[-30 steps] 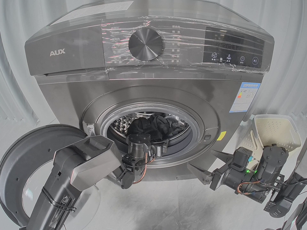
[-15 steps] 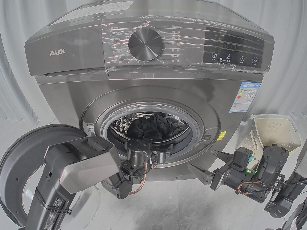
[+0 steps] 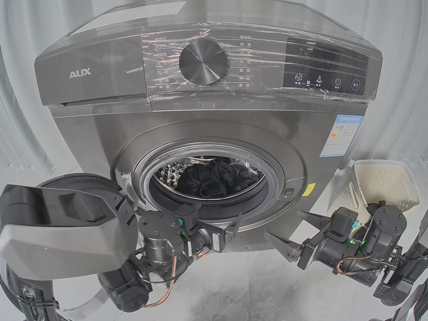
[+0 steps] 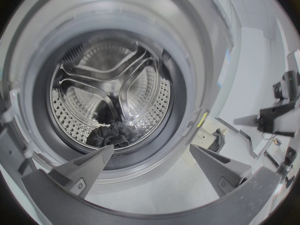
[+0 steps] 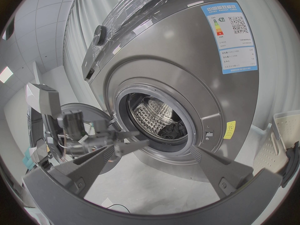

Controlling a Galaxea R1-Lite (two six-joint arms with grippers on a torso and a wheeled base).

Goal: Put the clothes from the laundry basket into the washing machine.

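The left claw [image 4: 150, 147] is hanging wide open and empty just outside the mouth of the washing machine [image 3: 249, 125]. The dark clothes [image 3: 209, 179] are lying straight ahead of its fingertips, heaped low in the drum [image 4: 109, 78]. The right claw [image 3: 283, 224] is gaping too, with nothing between its fingers, and is pointing at the machine's front below the door ring. The laundry basket [image 3: 392, 179] is sitting behind this claw, close by its wrist. A dark piece [image 5: 292, 160] seems to be hanging down over the basket's rim (a garment, I judge, though little of it is showing). If so, the coming move is turning on one thing. The piece is lying behind the right claw and well apart from the left one, so the right arm is much the nearer, but it is facing the wrong way for the reach.
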